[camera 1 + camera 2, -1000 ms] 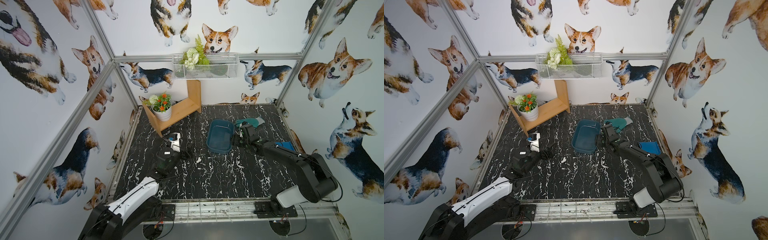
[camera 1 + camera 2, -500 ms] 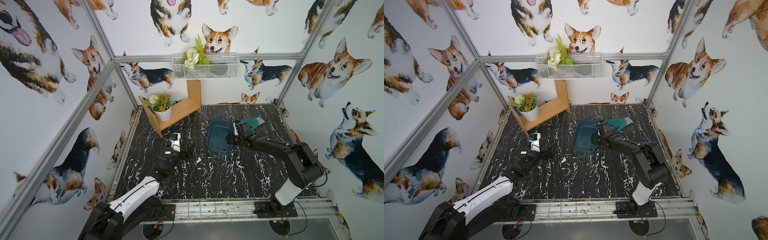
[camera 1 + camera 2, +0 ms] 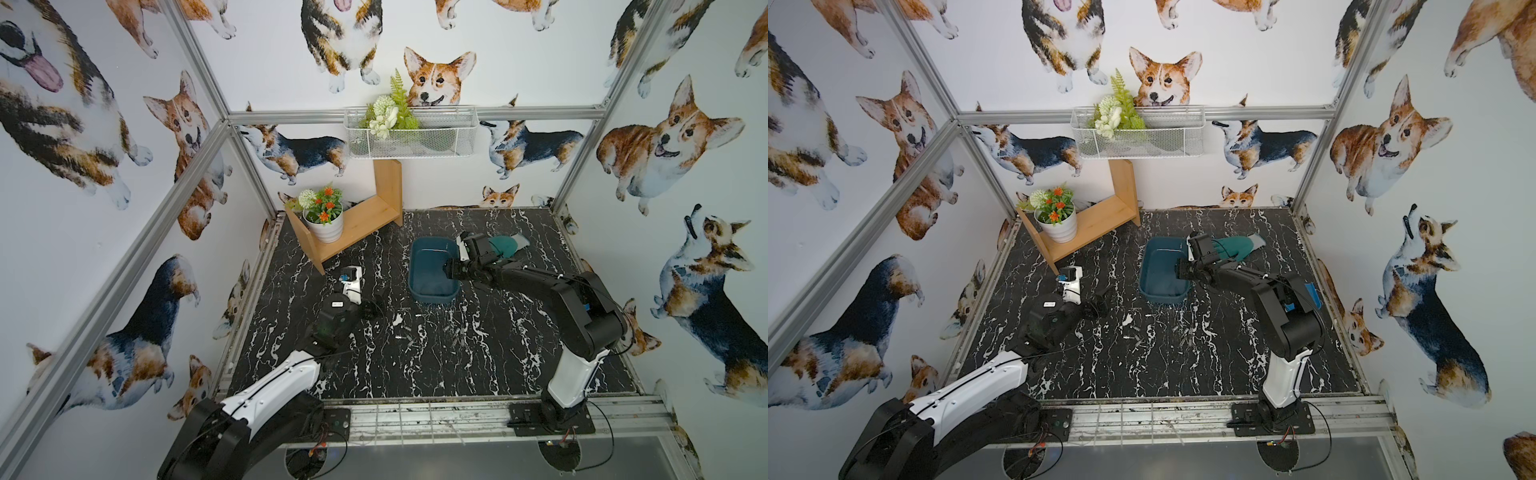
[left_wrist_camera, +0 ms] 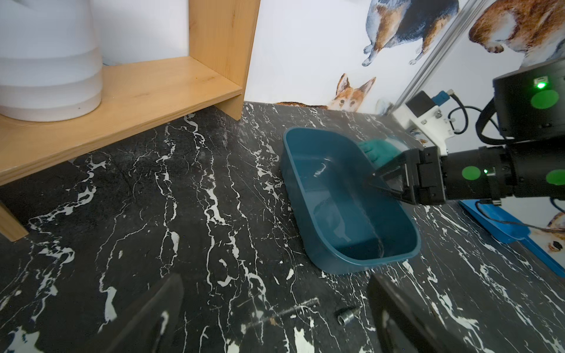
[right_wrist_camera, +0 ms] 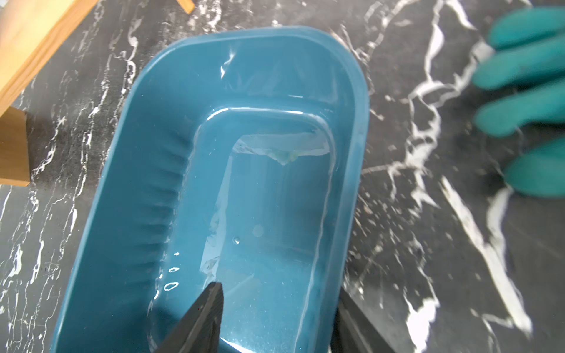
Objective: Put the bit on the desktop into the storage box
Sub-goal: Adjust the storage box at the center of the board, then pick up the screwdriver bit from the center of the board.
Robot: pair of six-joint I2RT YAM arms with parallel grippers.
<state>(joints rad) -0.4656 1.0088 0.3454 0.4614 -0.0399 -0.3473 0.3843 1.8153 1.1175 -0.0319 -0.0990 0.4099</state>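
Note:
The storage box (image 3: 430, 242) (image 3: 1163, 252) (image 4: 336, 259) (image 5: 146, 183) is a teal tub on the black marble desktop (image 3: 415, 374). Its inside looks empty. My right gripper (image 3: 451, 268) (image 3: 1183, 270) (image 5: 278, 290) is open and straddles the box's right wall, with one finger inside and one outside. Several small bits (image 3: 405, 336) (image 3: 1136, 336) lie on the desktop in front of the box. A long thin bit (image 4: 284, 311) and a short socket bit (image 4: 347, 316) lie under my left gripper (image 3: 371, 309) (image 3: 1096, 305) (image 4: 275, 278). That gripper hangs wide open and holds nothing.
A teal glove (image 3: 505, 245) (image 5: 526, 76) lies right of the box, behind my right wrist. A blue scoop (image 3: 1312, 291) (image 4: 495, 226) sits by the right rail. At the back left stands a wooden shelf (image 3: 361, 220) with a flower pot (image 3: 324, 228). A wire basket (image 3: 411, 137) hangs on the back wall.
My right gripper has moved left from beside the box until it straddles the box's right wall, and its jaws have narrowed. The left arm has not moved.

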